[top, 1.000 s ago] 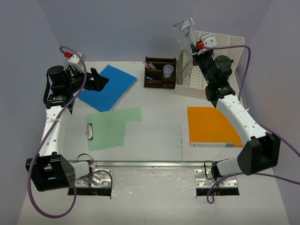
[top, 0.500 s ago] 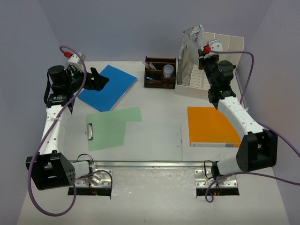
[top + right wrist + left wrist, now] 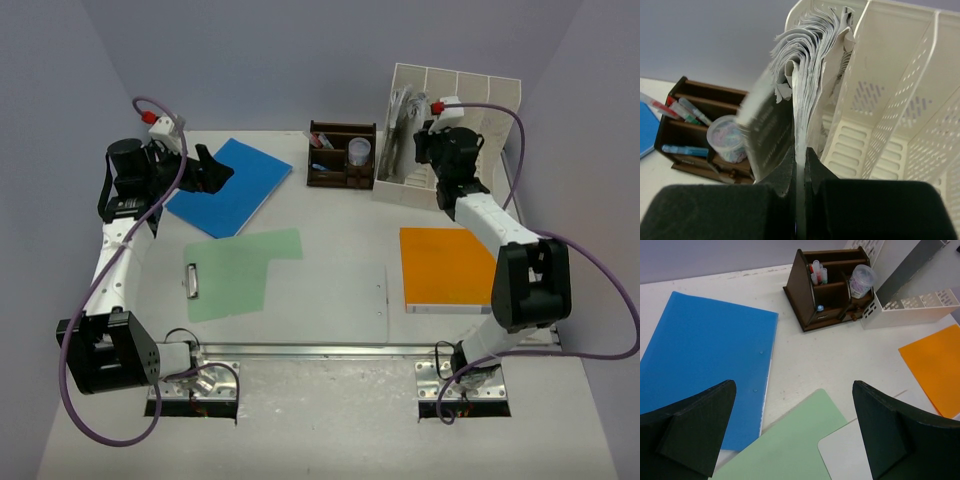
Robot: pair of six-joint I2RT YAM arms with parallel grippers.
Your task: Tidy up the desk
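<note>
The white desk (image 3: 330, 215) has a metal rail (image 3: 320, 350) along its near edge. My right gripper (image 3: 422, 140) is shut on a bundle of grey printed papers (image 3: 400, 112). It holds them upright in the leftmost slot of the white file rack (image 3: 470, 90). In the right wrist view the fingers (image 3: 800, 155) pinch the bundle's edge (image 3: 805, 75). My left gripper (image 3: 205, 170) is open and empty above the blue folder (image 3: 240, 180).
A blue folder (image 3: 700, 350), a green sheet (image 3: 240, 270) with a clip, a white sheet (image 3: 325, 300) and an orange folder (image 3: 445, 270) lie flat. A dark brown pen organizer (image 3: 342, 155) stands left of the rack.
My right gripper has carried the papers down into the rack's left slot. The left arm has barely moved.
</note>
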